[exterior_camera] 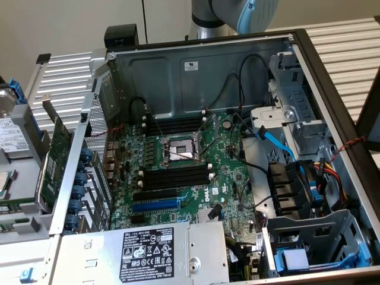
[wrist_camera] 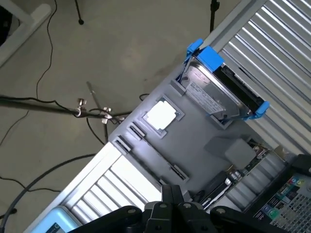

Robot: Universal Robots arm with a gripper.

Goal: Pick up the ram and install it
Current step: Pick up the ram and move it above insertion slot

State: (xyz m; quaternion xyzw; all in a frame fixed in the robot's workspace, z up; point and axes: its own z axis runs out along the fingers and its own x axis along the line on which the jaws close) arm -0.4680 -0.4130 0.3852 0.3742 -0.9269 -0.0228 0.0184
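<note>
The open grey metal computer case (exterior_camera: 178,74) lies flat mid-frame in the exterior view, presumably so its black white-clipped memory slots (exterior_camera: 176,177) face upward within reach; I cannot tell the black gripper's (wrist_camera: 172,198) closure.

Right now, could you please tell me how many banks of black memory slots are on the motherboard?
2. The far bank lies beyond the CPU socket, the near bank on its camera side; cables might hide others.

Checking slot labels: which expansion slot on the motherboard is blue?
The blue slot, lying between a black slot and the power supply; no other slot is blue.
</note>
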